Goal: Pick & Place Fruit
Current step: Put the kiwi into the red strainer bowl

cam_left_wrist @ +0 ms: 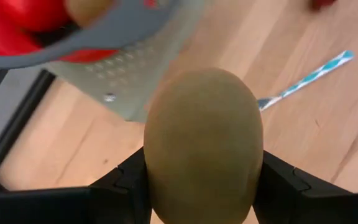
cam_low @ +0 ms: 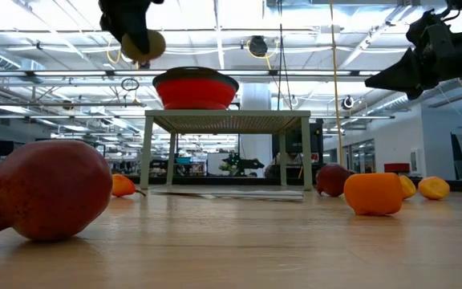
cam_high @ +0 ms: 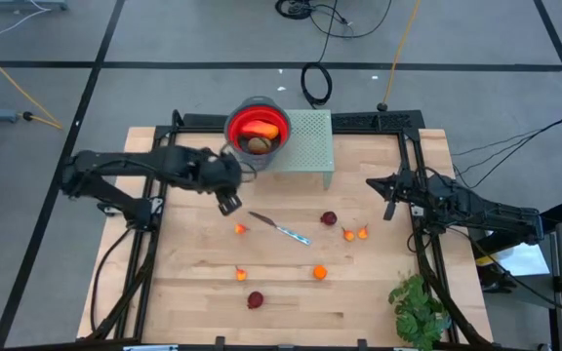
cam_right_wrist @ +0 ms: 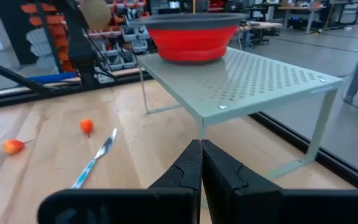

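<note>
- My left gripper [cam_left_wrist: 201, 186] is clamped on an olive-brown oval fruit [cam_left_wrist: 202, 146], 1 dark finger [cam_left_wrist: 126, 180] on each side, lifted off the table [cam_high: 379, 292].
- From above, that gripper sits just beside the red bowl [cam_high: 258, 127], toward the table's middle; from table height the held fruit hangs higher than the bowl's rim and to one side.
- The bowl stands on a pale green perforated stand [cam_high: 305, 146] at the far edge of the table. Inside it I see 1 long red-orange piece [cam_high: 259, 128] and 1 brownish oval [cam_high: 258, 144].
- Loose on the wood: 2 dark red round fruits [cam_high: 329, 218], 1 near the middle and 1 toward the near edge, plus several small orange pieces [cam_high: 319, 272]; I count about 5, though they are tiny from overhead.
- A thin silver knife [cam_high: 281, 229] lies flat between them.
- My right gripper [cam_right_wrist: 201, 163] waits over the table's right edge, fingers pressed together and holding nothing.
- A green leafy plant [cam_high: 420, 310] sits at the near right corner.
</note>
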Tool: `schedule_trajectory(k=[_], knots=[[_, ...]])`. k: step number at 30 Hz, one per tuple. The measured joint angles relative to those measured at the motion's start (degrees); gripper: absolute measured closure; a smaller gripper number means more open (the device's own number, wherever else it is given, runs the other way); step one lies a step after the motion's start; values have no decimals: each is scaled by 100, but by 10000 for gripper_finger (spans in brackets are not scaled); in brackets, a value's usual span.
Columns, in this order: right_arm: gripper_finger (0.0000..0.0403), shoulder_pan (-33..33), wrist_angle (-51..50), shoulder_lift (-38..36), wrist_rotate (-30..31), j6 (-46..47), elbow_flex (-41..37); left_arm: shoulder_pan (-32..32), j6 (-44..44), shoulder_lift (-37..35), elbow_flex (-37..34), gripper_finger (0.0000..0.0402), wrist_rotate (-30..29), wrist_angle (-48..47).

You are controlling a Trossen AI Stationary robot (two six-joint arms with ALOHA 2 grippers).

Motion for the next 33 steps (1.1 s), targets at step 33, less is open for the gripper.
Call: schedule_trajectory(k=[33], knots=[[403, 0, -53, 0, 22, 0, 0, 2349, 5106, 207, 4, 199, 588, 3857]])
